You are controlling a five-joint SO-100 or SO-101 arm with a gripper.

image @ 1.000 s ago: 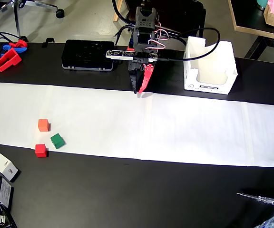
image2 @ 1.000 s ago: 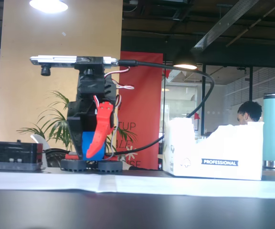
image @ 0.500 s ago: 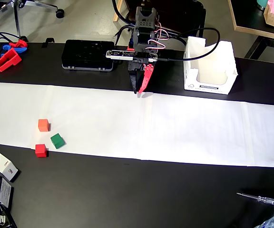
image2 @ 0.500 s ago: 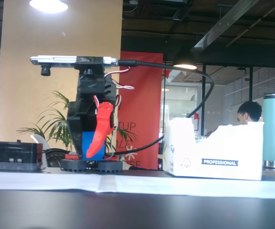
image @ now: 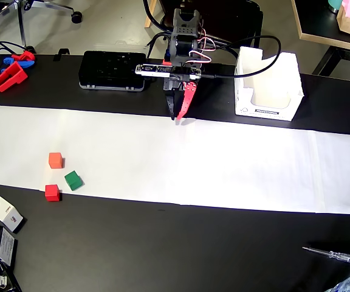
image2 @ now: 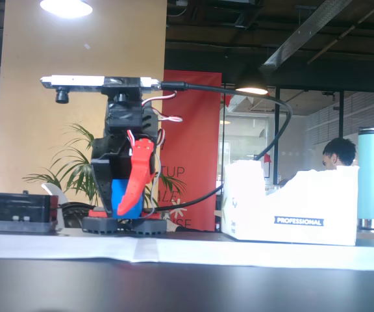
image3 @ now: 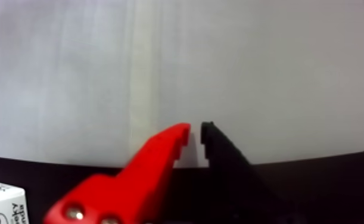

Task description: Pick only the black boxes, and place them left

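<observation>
Where its front faces out, the white carton [image2: 291,205] reads "PROFESSIONAL" — nothing else legible.

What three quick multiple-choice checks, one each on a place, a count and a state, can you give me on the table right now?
1. Where are the black boxes in the overhead view?
A. bottom-left, off the paper
B. inside the white carton
C. mid-paper

2. How many small coloured cubes lie on the white paper?
A. one
B. three
C. five

3. How is the hand?
A. clamped on a box
B. spread wide over a cube
C. nearly shut, holding nothing

Answers:
1 A: they sit on the dark table by the lower-left corner.
2 B: the orange cube, the green cube and the red cube are the only ones.
3 C: the wrist view shows its tips almost meeting over bare paper.
</observation>
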